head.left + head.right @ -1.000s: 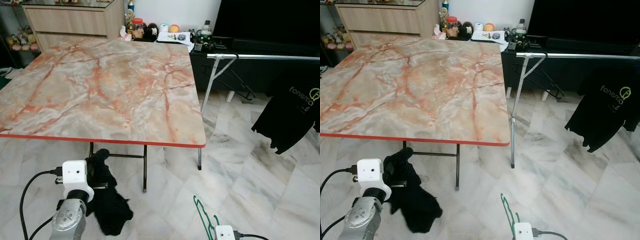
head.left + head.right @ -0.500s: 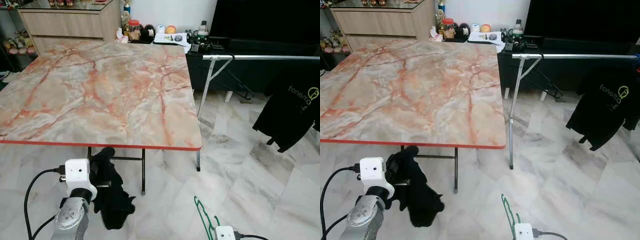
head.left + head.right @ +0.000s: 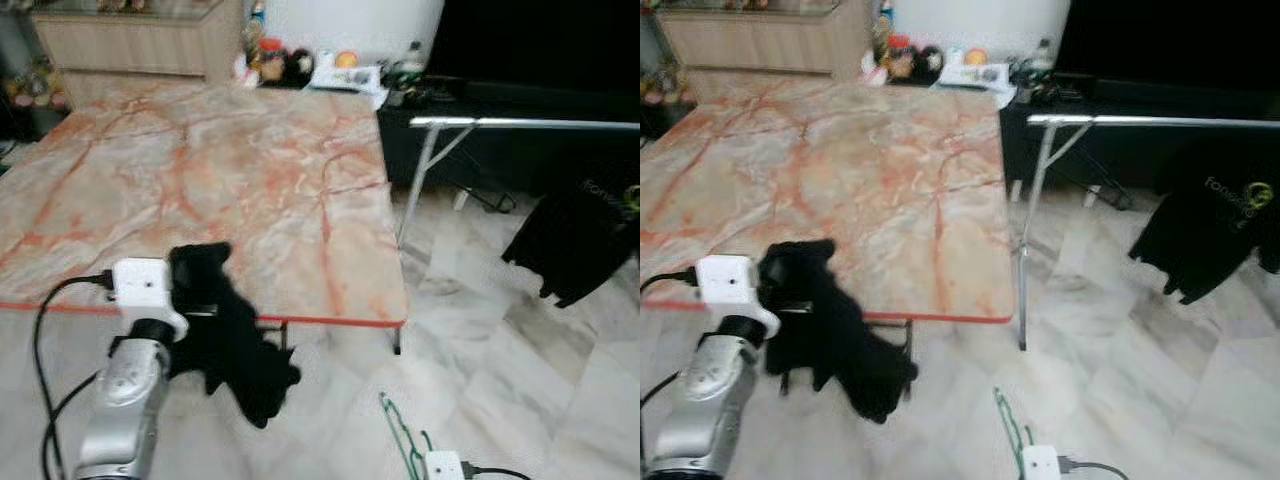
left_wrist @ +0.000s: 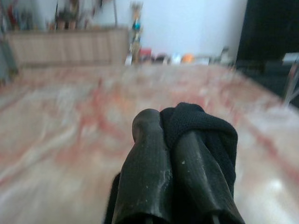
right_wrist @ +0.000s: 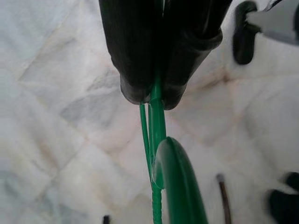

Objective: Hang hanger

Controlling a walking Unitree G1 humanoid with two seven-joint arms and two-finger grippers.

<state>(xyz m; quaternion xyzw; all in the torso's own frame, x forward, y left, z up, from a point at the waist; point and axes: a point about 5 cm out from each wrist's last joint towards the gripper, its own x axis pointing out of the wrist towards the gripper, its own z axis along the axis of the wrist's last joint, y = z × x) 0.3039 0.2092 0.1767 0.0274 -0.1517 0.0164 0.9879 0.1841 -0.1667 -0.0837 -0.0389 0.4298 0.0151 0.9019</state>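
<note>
My left gripper (image 4: pixel 166 135) is shut on a black garment (image 3: pixel 240 350), raised to the front edge of the marble-top table (image 3: pixel 200 180); the cloth hangs down below the tabletop. Low at the bottom, my right gripper (image 5: pixel 154 95) is shut on a green wire hanger (image 3: pixel 405 435), whose hook points up over the floor. A metal clothes rail (image 3: pixel 530 124) runs across the right, with a black T-shirt (image 3: pixel 585 235) hanging from it.
The folding table takes up the left and centre, its red front edge (image 3: pixel 330 322) close before me. A wooden cabinet (image 3: pixel 140 45) and a dark TV console (image 3: pixel 480 100) with small items stand behind. Marble floor (image 3: pixel 500 370) lies open to the right.
My left arm has lifted the black garment from below the table edge up to tabletop height. The camera has shifted and the picture is blurred. The right gripper still holds the hanger.
</note>
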